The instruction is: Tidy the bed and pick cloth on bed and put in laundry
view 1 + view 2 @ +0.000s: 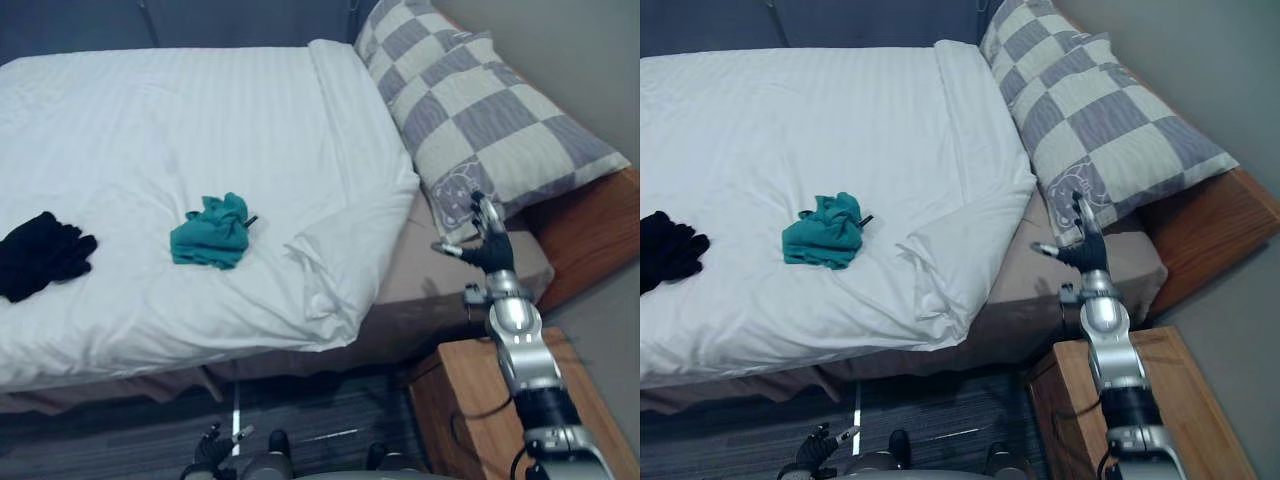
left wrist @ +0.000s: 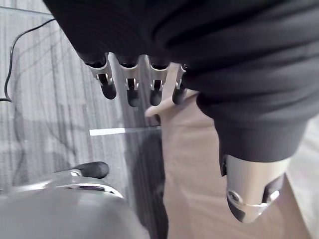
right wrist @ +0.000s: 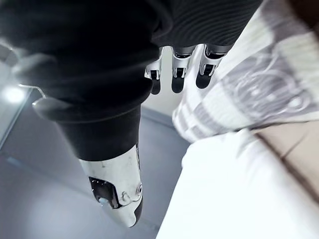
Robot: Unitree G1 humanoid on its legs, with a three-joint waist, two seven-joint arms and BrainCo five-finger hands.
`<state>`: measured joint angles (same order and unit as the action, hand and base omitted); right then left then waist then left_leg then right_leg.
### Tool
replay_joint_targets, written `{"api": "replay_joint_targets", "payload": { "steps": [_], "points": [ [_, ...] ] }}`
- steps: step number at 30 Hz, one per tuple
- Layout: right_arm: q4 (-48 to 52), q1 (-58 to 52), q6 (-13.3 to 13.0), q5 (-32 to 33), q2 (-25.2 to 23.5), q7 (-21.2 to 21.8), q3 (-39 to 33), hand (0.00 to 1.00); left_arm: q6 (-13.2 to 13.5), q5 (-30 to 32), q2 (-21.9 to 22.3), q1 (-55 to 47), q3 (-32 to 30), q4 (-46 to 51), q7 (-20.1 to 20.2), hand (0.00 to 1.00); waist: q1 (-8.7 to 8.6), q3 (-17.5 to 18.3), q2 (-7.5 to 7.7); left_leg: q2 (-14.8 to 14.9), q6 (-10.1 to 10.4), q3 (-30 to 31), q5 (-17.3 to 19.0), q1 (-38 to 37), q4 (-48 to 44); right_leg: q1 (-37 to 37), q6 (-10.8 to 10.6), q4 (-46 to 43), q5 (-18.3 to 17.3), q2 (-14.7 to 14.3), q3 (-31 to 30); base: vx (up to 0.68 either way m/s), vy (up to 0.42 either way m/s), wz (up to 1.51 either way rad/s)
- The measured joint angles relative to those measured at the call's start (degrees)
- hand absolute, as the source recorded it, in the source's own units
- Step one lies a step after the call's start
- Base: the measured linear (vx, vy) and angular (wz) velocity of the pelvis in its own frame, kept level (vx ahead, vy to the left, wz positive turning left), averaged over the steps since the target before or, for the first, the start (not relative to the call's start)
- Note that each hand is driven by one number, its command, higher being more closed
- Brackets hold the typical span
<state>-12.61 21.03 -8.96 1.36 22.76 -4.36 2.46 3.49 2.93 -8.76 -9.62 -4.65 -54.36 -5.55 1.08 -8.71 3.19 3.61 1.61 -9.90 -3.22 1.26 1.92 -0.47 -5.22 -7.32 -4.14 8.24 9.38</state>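
Bed (image 1: pixel 150 120): covered by a white striped duvet that is mostly smooth. Its right edge is turned back in a rumpled fold (image 1: pixel 330 255), which leaves a strip of tan sheet (image 1: pixel 420 275) bare beside it.
Teal cloth (image 1: pixel 212 232): a crumpled heap lying on the duvet about mid-bed, left of the fold, with neither hand touching it.
Black cloth (image 1: pixel 40 255): a dark bunched piece on the duvet at the left, well apart from the teal cloth and also lying free.
Pillow (image 1: pixel 480 110): grey and cream checks, at the far right end of the bed. It lies aslant, its near corner over the tan sheet.
Right hand (image 1: pixel 490 250): raised over the tan sheet at the pillow's near corner. Its fingers (image 3: pixel 177 74) are straight and point up toward the pillow, the thumb is spread out to the left, and it holds nothing. I cannot tell whether the fingertips touch the pillow.
Left hand (image 1: pixel 212 447): hangs low in front of the bed's near side, above the floor. Its fingers (image 2: pixel 132 89) are loosely extended and it holds nothing.
Bed frame (image 1: pixel 590 225): brown wood, showing to the right of the pillow.
Nightstand (image 1: pixel 1190 400): a wooden top at the near right, just beside the bed, under the right arm.
Floor (image 1: pixel 320 410): grey striped carpet along the bed's near side.
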Motion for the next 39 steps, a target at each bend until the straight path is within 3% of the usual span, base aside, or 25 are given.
{"api": "replay_joint_targets", "payload": {
  "steps": [4, 6, 11, 14, 15, 18, 22, 30, 31, 34, 36, 38, 39],
  "points": [
    [-5.19, 15.36, 2.29, -1.04, 0.82, 2.07, 5.40, 0.00, 0.03, -0.22, -0.80, 3.36, 0.07, 0.37, 1.08, 0.00, 1.65, -4.07, -0.09, -0.01, -0.30, 1.43, -1.77, 4.27, 0.01, -2.94, 1.77, 0.28, 1.38, -0.26, 1.20, -0.08, 0.044, 0.40],
    [-9.46, 24.52, 3.31, -2.51, 1.98, 2.22, 7.01, 0.00, 0.31, -1.52, -1.03, 7.25, 0.20, 1.52, 1.85, 0.00, 3.22, -8.56, -1.31, 0.22, -0.44, 2.21, -4.47, 7.96, -0.25, -6.31, 2.08, -0.53, 1.96, -0.46, 2.55, -0.08, 0.022, 0.51],
    [-16.51, 31.09, 6.62, -4.27, 2.75, 3.38, 9.76, 0.00, 0.99, -4.66, -1.20, 11.33, 3.20, 3.87, 1.86, 0.00, 4.53, -16.08, -3.81, -0.59, -0.57, 5.43, -6.47, 13.22, -1.16, -10.85, 1.63, -3.79, 1.84, 0.06, 4.56, -0.03, 0.006, 0.37],
    [-20.72, 31.51, 8.01, -5.65, 3.89, 3.57, 11.52, 0.00, 1.24, -4.67, -0.99, 12.35, 5.48, 4.34, 1.91, 0.00, 4.59, -16.84, -5.20, -1.15, -0.56, 6.31, -6.47, 16.54, -2.36, -14.71, 1.26, -7.37, 0.35, 1.05, 4.77, 0.02, -0.007, 0.21],
    [-21.41, 31.53, 8.13, -6.36, 4.38, 3.63, 11.86, 1.00, 1.24, -4.67, -0.98, 12.78, 5.85, 4.32, 1.91, 0.00, 4.58, -17.03, -5.56, -1.28, -0.56, 6.55, -6.47, 17.08, -2.59, -15.49, 1.41, -8.36, -0.02, 1.30, 4.84, 0.01, -0.018, 0.22],
    [-24.48, 32.64, 8.32, -10.12, 6.05, 3.57, 12.17, 1.00, 1.31, -5.79, -0.96, 14.57, 7.49, 4.10, 1.84, 0.00, 4.27, -17.62, -6.70, -2.00, -0.56, 7.15, -6.48, 18.07, -3.00, -18.02, 1.02, -13.14, -2.64, 3.02, 4.95, 0.01, -0.038, 0.16],
    [-27.65, 32.98, 8.32, -10.98, 8.14, 2.94, 11.74, 1.00, 2.12, -5.91, -1.12, 15.62, 8.43, 3.81, 1.89, 0.00, 3.75, -17.67, -6.85, -2.69, -0.54, 8.47, -6.45, 17.91, -3.49, -18.29, 1.18, -16.52, -4.92, 4.28, 6.23, 0.01, -0.049, 0.20],
    [-26.22, 24.35, 7.62, -3.53, 8.62, -0.79, 4.42, 1.00, 3.18, -6.26, -1.76, 13.73, 8.76, 4.66, 3.76, 0.00, 3.00, -17.54, -6.59, -2.32, -0.23, 6.97, -6.69, 11.14, 0.11, -12.35, 0.70, -12.35, -4.09, 3.34, 5.07, 0.03, -0.050, -0.09],
    [-25.49, 22.73, 7.62, -2.79, 8.54, -0.96, 3.39, 0.00, 3.28, -6.25, -1.77, 13.27, 8.49, 5.13, 4.03, 0.00, 2.97, -17.48, -6.48, -2.17, -0.22, 6.31, -6.68, 10.65, 0.17, -11.85, 0.52, -11.43, -3.66, 3.04, 4.55, 0.06, -0.030, -0.46],
    [-21.08, 14.33, 7.61, 0.44, 7.18, -1.32, -4.08, 0.00, 3.29, -6.12, -1.66, 12.72, 8.15, 5.82, 4.29, 0.00, 2.31, -17.04, -5.78, -1.46, -0.20, 3.80, -6.64, 8.27, 1.65, -9.35, 0.02, -7.00, -1.04, 1.76, 2.74, 0.07, -0.020, -0.44],
    [-20.03, 9.07, 7.83, 3.16, 4.28, -1.93, -8.27, 0.00, 3.08, -5.62, -1.59, 11.37, 6.93, 6.66, 4.30, 0.00, 0.68, -15.97, -4.03, -1.41, -0.19, 2.54, -6.64, 5.89, 2.78, -7.26, -0.32, -5.13, -0.32, 1.51, 1.95, 0.08, -0.012, -0.31],
    [-20.28, -1.45, 9.57, 8.62, 1.38, -3.40, -14.51, 0.00, 2.97, -5.48, -1.53, 8.72, 6.40, 7.02, 4.33, 0.00, -0.43, -11.41, -1.02, -1.47, 0.89, -0.11, -5.72, 3.25, 3.34, -4.80, -0.61, -2.71, 0.04, 1.29, 0.32, 0.09, -0.003, -0.42],
    [-20.51, -3.73, 9.93, 9.58, 0.93, -3.74, -16.22, 0.00, 2.96, -5.27, -1.51, 8.22, 6.37, 7.04, 4.32, 0.00, -0.38, -10.41, -0.61, -1.45, 0.75, -0.67, -5.41, 2.74, 3.34, -4.45, -0.64, -2.28, 0.14, 1.14, -0.10, 0.10, 0.002, -0.40]
  ]
}}
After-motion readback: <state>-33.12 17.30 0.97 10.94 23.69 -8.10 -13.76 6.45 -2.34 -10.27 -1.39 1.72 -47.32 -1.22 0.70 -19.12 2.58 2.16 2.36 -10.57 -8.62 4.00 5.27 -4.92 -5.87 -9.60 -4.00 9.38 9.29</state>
